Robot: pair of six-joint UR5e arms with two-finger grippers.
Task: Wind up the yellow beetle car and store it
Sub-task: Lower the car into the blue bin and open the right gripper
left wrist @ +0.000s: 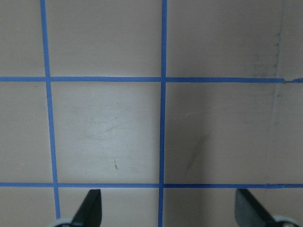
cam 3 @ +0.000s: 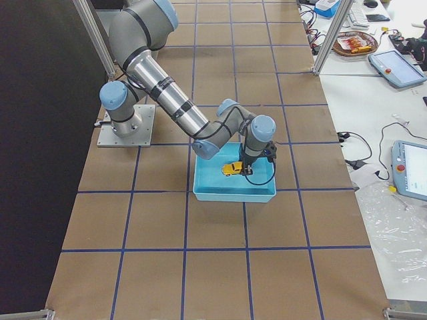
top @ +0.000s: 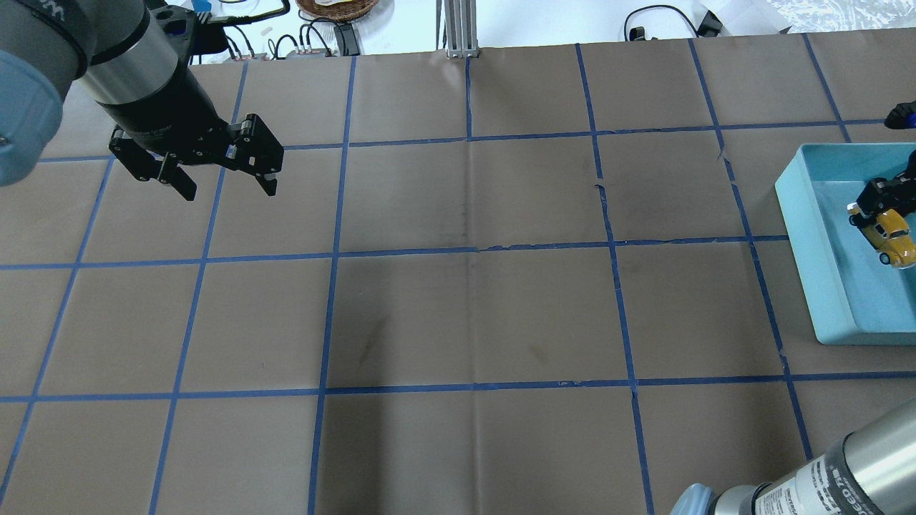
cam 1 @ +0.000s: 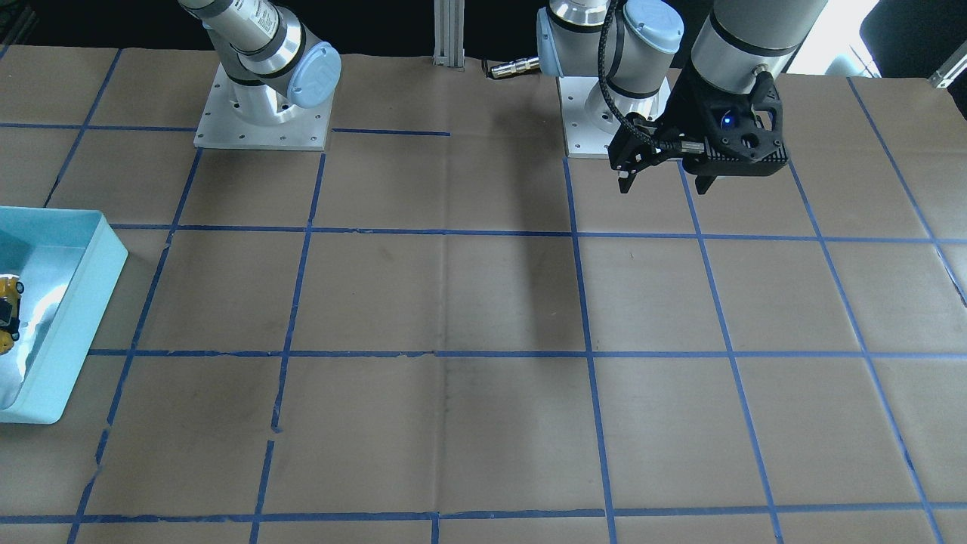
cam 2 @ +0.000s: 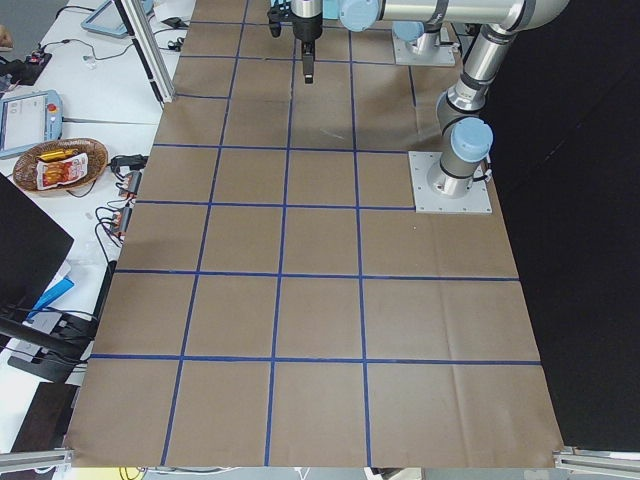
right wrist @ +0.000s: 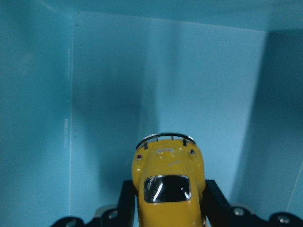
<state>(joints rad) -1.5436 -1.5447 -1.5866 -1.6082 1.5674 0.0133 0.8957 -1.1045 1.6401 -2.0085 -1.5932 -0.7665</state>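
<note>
The yellow beetle car (right wrist: 168, 182) sits between the fingers of my right gripper (right wrist: 168, 208), which is shut on its sides. The gripper holds the car inside the light blue bin (right wrist: 109, 94). In the overhead view the car (top: 891, 239) shows in the bin (top: 809, 236) at the right edge. It also shows in the exterior right view (cam 3: 232, 169) and at the front-facing view's left edge (cam 1: 9, 287). I cannot tell if its wheels touch the bin floor. My left gripper (top: 230, 191) is open and empty above the table, far from the bin (cam 1: 83, 302). Its fingertips (left wrist: 90, 208) frame bare paper.
The table is brown paper with a blue tape grid (top: 469, 250). The two arm base plates (cam 1: 261, 121) stand at the robot's edge. An aluminium post (top: 458, 28) rises at the far edge. Cables, a snack basket (cam 2: 62, 165) and teach pendants lie off the table.
</note>
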